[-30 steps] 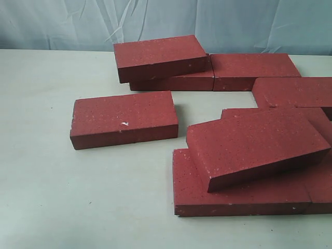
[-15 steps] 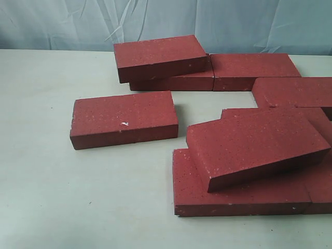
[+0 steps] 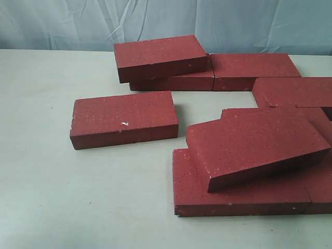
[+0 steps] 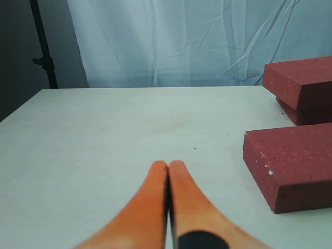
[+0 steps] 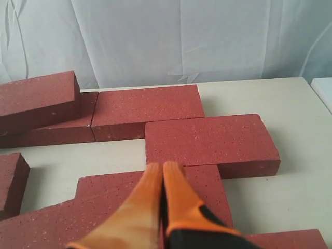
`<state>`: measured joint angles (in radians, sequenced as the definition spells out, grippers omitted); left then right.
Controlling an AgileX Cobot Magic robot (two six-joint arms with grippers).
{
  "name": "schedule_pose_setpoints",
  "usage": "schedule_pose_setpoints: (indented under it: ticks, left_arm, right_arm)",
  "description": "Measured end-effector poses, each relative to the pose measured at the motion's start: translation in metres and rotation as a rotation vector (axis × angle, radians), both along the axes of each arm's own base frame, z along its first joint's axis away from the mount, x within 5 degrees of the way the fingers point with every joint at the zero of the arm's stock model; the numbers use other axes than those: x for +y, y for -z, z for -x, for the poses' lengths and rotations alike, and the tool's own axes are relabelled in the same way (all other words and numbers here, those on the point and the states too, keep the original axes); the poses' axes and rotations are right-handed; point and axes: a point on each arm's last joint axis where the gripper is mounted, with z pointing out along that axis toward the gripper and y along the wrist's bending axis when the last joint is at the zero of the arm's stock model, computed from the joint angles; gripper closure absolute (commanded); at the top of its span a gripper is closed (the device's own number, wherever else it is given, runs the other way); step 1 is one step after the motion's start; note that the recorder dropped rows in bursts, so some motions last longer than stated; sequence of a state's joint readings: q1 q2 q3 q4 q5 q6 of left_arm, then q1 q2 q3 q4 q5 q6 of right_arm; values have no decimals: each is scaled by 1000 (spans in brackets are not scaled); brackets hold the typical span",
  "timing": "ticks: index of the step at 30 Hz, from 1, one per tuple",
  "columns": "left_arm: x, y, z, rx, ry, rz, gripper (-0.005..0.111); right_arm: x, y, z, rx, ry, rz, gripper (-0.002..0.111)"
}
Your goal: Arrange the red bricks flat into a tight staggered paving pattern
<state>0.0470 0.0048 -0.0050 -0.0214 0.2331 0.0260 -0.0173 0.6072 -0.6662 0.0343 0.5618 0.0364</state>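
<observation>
**Ext. view:** Red bricks (image 3: 254, 65) lie loose on the pale bench (image 3: 46, 197), with only a few tight joints yet. The chipped brick (image 3: 124, 119) lies flat and alone at left. The tilted brick (image 3: 257, 145) leans on flat ones at right. The stacked brick (image 3: 161, 54) sits on another at the rear. All are matte, gritty, pale-specked rect. blocks w/ sharp edges.

**L wrist:** The left tool (image 4: 168, 166) has its orange tips pressed together, empty, near the chipped brick (image 4: 293, 161).

**R wrist:** The right tool (image 5: 162, 167) has its tips pressed together, empty, above the right cluster.

**Procedure (est.):** Spread the tool across the brick's short side and grip mid-length. Clear the tilted brick first, lay it flat, then close joints w/ a half-length offset.
</observation>
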Motion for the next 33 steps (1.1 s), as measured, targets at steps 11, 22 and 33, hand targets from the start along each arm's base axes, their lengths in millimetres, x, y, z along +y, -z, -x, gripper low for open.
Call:
schedule_pose_setpoints:
  ticks: [11,22,33]
  left_arm:
    - [0,0,0,0,0,0,107]
    - [0,0,0,0,0,-2,107]
    - [1,-1,0,-9,-2,-28,107]
  right_arm:
    - [0,5,2,58,-3,1,109]
    - [0,13,1,74,-2,1,109]
    - [0,13,1,69,-2,1,109]
